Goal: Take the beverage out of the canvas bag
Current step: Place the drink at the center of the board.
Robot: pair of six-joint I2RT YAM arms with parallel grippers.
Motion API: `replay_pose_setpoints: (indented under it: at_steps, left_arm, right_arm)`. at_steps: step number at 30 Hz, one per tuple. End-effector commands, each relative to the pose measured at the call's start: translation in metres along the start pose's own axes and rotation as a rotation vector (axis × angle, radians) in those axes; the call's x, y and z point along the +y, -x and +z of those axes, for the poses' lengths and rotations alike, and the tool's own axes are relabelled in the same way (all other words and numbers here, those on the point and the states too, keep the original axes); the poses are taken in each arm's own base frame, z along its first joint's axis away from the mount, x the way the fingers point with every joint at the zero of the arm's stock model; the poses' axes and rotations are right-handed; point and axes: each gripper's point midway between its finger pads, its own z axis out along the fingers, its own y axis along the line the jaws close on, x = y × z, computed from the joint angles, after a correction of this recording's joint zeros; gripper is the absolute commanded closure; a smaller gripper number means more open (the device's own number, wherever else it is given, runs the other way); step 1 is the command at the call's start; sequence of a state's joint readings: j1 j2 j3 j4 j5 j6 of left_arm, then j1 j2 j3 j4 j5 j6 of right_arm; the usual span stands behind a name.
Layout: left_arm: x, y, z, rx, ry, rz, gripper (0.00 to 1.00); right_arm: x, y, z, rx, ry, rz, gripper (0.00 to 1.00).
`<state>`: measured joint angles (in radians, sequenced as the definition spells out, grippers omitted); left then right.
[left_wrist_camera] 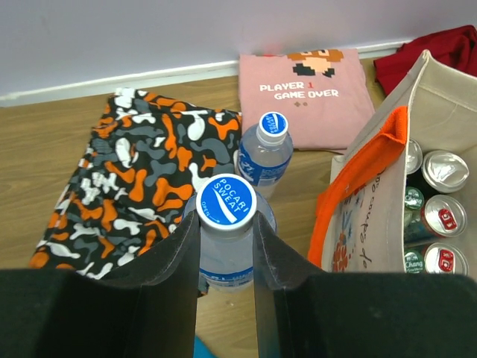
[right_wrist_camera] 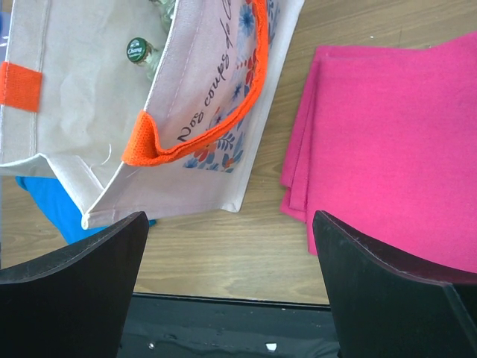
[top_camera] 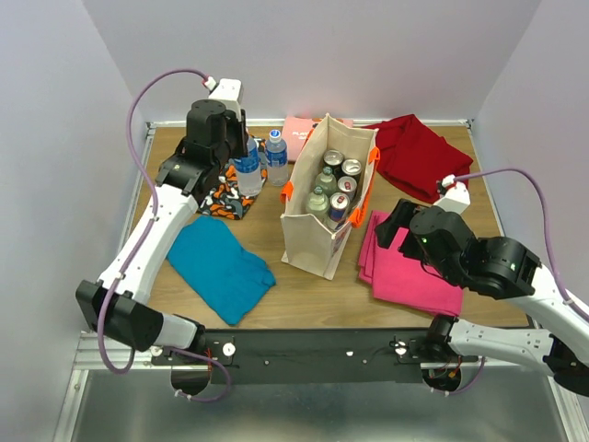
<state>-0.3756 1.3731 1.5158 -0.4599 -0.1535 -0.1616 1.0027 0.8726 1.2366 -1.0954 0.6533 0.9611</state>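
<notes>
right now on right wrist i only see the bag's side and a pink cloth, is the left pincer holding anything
observer: yes, the left pincer is shut on a Pocari Sweat bottle, outside the canvas bag.
operator: any other drink out of the bag
observer: a second bottle stands upright just beyond the held one.
operator: whats in the bag besides that green cap
observer: several cans, tops up.
</notes>
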Motion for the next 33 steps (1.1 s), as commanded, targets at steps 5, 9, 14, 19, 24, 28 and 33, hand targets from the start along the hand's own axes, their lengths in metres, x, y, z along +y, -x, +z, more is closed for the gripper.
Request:
replay_pose_setpoints:
  at_steps: [5,9,14,19,24,28,33]
  left_arm:
    - [-0.035,0.031,0.038,-0.218,-0.174,-0.087,1.0]
    - [-0.044,0.013,0.051,-0.217,-0.22,-0.09,1.0]
    - [-0.049,0.003,0.062,-0.234,-0.24,-0.116,1.0]
    - [-0.052,-0.011,0.078,-0.21,-0.23,-0.115,1.0]
    - [-0.052,-0.02,0.096,-0.188,-0.169,-0.106,1.0]
    - [-0.054,-0.028,0.103,-0.174,-0.155,-0.084,1.0]
    - [-0.06,-0.033,0.106,-0.163,-0.156,-0.067,1.0]
  right_arm:
    - [-0.001,0.012,-0.004,-0.022,-0.044,0.005,0.0]
    - [0.001,0.01,-0.001,-0.018,-0.056,-0.001,0.0]
    - [0.007,0.007,0.006,-0.004,-0.065,-0.02,0.0]
    - [0.008,0.002,0.012,0.008,-0.077,-0.037,0.0]
    - [0.009,0.0,0.014,0.01,-0.077,-0.039,0.0]
    - [0.006,0.0,0.013,0.003,-0.077,-0.038,0.0]
    - [0.001,-0.001,0.013,-0.005,-0.081,-0.033,0.0]
